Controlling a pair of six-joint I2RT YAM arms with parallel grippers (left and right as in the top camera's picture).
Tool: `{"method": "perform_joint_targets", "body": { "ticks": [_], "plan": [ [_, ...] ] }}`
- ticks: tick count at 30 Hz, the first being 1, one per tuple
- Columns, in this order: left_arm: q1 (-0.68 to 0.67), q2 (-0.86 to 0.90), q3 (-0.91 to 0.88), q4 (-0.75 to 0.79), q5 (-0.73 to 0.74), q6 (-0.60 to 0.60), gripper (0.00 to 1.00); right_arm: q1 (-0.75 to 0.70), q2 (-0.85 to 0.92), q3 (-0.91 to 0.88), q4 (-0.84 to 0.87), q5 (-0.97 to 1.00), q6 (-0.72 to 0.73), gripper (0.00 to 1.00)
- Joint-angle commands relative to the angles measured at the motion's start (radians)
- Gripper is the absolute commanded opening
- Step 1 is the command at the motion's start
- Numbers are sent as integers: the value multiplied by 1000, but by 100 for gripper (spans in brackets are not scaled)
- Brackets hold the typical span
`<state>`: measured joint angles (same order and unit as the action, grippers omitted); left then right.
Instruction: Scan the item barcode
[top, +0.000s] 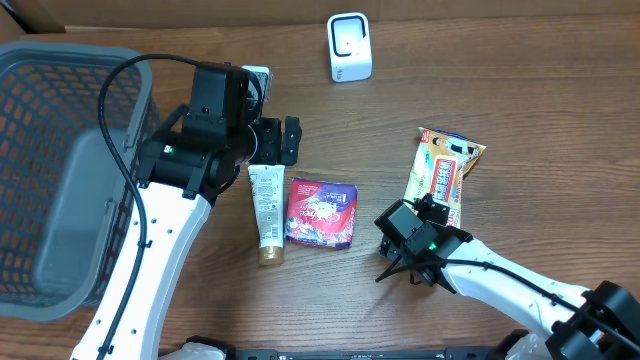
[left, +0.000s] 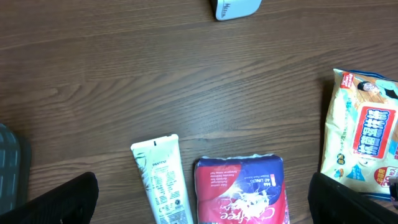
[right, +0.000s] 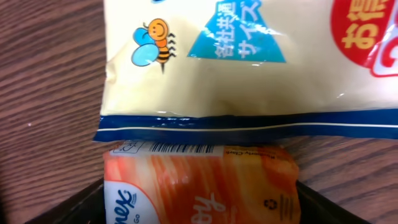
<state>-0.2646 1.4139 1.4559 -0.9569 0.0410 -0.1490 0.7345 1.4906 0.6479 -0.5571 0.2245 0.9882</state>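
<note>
An orange tissue pack with a barcode along its top edge sits between the fingers of my right gripper. Both fingers are closing on its sides. From overhead the right gripper covers that pack, just below a yellow bag. The white scanner stands at the back of the table. My left gripper hangs open above a white tube and a red pack. In the left wrist view its jaws stand wide apart, either side of the tube and the red pack.
A grey mesh basket fills the left side of the table. A small white object shows behind the left arm. The yellow bag's blue sealed edge lies right against the tissue pack.
</note>
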Motion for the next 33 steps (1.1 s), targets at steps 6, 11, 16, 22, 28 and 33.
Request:
{"method": "perform_joint_targets", "body": {
  "ticks": [6, 11, 16, 22, 28, 33],
  "plan": [
    [3, -3, 23, -4, 4, 22, 100, 5, 92, -76, 24, -136, -82, 75],
    [3, -3, 23, -3, 15, 22, 100, 5, 92, -48, 51, -136, -205, 74],
    [3, -3, 23, 0, 23, 22, 100, 5, 91, 55, 55, -135, -343, 74],
    [3, -3, 23, 30, -18, 22, 100, 5, 90, 187, 55, -113, -481, 74],
    [6, -5, 23, 163, -91, 21, 100, 5, 83, 291, 54, -112, -616, 74],
    [31, -37, 24, 312, -203, 14, 100, 3, 55, 335, 54, -112, -664, 74]
  ]
}}
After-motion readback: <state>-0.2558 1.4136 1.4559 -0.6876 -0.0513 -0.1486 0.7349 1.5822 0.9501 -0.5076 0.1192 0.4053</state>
